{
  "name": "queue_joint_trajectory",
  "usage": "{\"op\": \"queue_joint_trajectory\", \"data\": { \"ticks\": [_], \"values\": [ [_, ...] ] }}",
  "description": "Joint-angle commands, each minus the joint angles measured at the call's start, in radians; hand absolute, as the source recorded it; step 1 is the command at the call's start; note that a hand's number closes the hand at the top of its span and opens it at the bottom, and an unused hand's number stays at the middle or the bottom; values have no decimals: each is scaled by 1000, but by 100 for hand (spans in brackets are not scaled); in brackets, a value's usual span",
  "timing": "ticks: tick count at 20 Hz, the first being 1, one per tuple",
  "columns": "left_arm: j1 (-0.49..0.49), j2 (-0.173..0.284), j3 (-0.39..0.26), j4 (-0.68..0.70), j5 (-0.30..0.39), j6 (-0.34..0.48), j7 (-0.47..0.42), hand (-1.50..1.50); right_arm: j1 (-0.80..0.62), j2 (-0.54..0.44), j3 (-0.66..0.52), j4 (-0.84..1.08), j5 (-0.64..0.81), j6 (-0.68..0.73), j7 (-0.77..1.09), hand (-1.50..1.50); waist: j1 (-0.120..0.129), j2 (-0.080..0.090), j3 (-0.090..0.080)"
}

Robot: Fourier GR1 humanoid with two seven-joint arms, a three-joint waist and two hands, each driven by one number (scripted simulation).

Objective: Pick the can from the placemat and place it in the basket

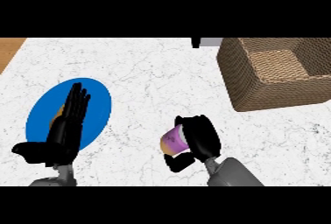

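A purple can (172, 140) with a tan end lies tilted in my right hand (200, 138), whose fingers and thumb curl round it, low in the middle of the white marble counter. The blue oval placemat (97, 105) lies at the left with something tan partly visible on it. My left hand (68, 124) stands over the placemat, open, fingers straight and pointing away. The brown woven basket (236, 74) sits at the upper right, its inside bare, well apart from the can.
A dark and grey object (205, 42) pokes in at the top edge beside the basket. A wooden strip (9, 50) shows at the upper left corner. The marble counter (161, 74) stretches between placemat and basket.
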Motion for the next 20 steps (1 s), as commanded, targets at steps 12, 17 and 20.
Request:
{"op": "queue_joint_trajectory", "data": {
  "ticks": [12, 17, 20],
  "values": [
    [4, 10, 32, -4, 18, -19, 16, 0, 210, -41, -119, -741, -215, 56, 34, 150, -18, 21, 3],
    [4, 5, 22, -31, 8, -21, 38, 0, 259, -74, -169, -1003, -263, 198, 183, 150, -9, 24, 4],
    [67, -11, 1, -60, -5, -17, 5, 0, 195, -61, -287, -1087, -352, 306, 340, 150, -3, 24, 3]
  ]
}}
